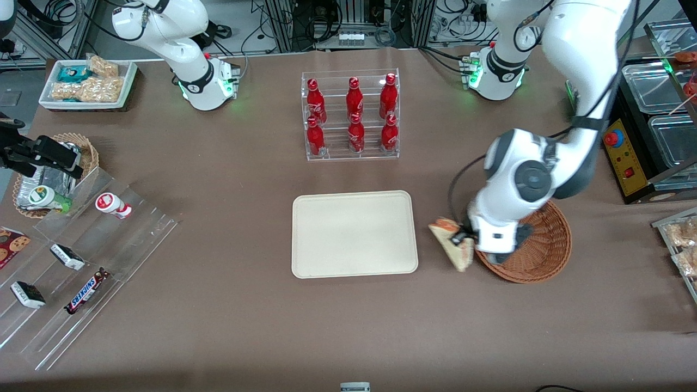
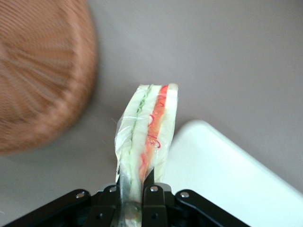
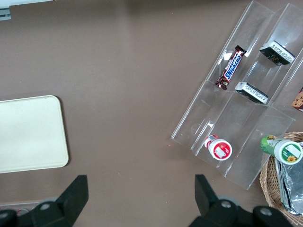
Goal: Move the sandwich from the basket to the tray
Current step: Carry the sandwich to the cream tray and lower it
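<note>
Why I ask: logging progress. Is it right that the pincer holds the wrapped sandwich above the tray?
Not quite. The pincer is shut on the sandwich, but the front view shows it between the basket and the tray, over bare table.

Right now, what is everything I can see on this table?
sandwich: one, white bread with red and green filling, held above the table between tray and basket
basket: one, reddish-brown wicker, toward the working arm's end
tray: one, cream, mid-table
bottles: six, red, in a clear rack farther from the front camera than the tray
snack bars: three, on a clear stepped stand toward the parked arm's end
gripper: one, black, clamped on the sandwich beside the basket
</note>
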